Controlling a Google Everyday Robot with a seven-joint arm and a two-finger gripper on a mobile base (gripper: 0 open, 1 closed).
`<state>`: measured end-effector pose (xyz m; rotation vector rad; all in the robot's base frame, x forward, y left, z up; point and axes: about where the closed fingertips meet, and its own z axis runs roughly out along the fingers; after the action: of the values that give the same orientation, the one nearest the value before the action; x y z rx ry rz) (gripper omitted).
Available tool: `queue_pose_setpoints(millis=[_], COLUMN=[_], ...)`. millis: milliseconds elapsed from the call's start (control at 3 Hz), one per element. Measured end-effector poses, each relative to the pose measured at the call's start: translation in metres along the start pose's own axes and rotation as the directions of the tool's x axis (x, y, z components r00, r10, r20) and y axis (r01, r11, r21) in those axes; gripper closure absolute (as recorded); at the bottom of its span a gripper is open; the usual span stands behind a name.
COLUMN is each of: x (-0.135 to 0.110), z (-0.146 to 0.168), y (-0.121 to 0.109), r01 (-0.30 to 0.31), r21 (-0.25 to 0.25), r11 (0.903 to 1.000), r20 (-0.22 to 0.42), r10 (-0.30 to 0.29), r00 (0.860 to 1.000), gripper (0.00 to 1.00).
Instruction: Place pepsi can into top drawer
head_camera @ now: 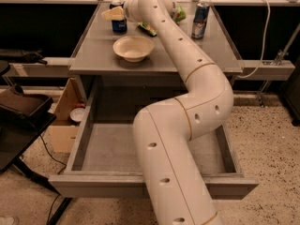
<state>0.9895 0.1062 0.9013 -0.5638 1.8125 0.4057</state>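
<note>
1. Camera view, largest item: robot arm [187, 125]. Cream, jointed, rising from the bottom edge across the drawer to the far left of the table. It hides the middle of the drawer floor.
2. table [93, 60]: grey cabinet top that carries all the loose items.
3. top drawer [108, 144]: pulled out below the table, wide and shallow. The centre of its front is covered by the robot arm, so no knob shows.
4. bowl [133, 47]: pale, near the table's front edge, just in front of the pepsi can.
5. tall can [200, 18]: blue and silver, upright at the far right, well apart from the pepsi can. Not the task's item.
6. hand [114, 14]: at the far left of the table, against the upper part of the pepsi can. Whether it is open or closed cannot be told.
7. pepsi can [119, 26]: dark blue, upright at the far left of the table, behind the bowl, its upper part covered by the hand. Judged light and rigid but thin-walled, so it would dent under a hard squeeze. Its sides look smooth and likely slippery. It is best taken across mid-body and kept upright.
8. green wrapper [147, 29]: only scraps show beside the robot arm, so its kind is unclear.
</note>
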Motion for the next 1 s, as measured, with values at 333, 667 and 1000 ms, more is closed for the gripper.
queue_pose_setpoints(millis=[333, 667, 1000], x=[-0.0047, -0.0064, -0.0064], z=[0.0034, 0.0041, 0.0041], y=[0.0202, 0.0245, 0.0245], r01=[-0.025, -0.023, -0.023], r21=[-0.076, -0.09, -0.09], r11=[0.9968, 0.9957, 0.9957], r20=[0.028, 0.035, 0.035], r10=[0.027, 0.027, 0.027], r00=[0.999, 0.999, 0.999], gripper=[0.19, 0.49, 0.72])
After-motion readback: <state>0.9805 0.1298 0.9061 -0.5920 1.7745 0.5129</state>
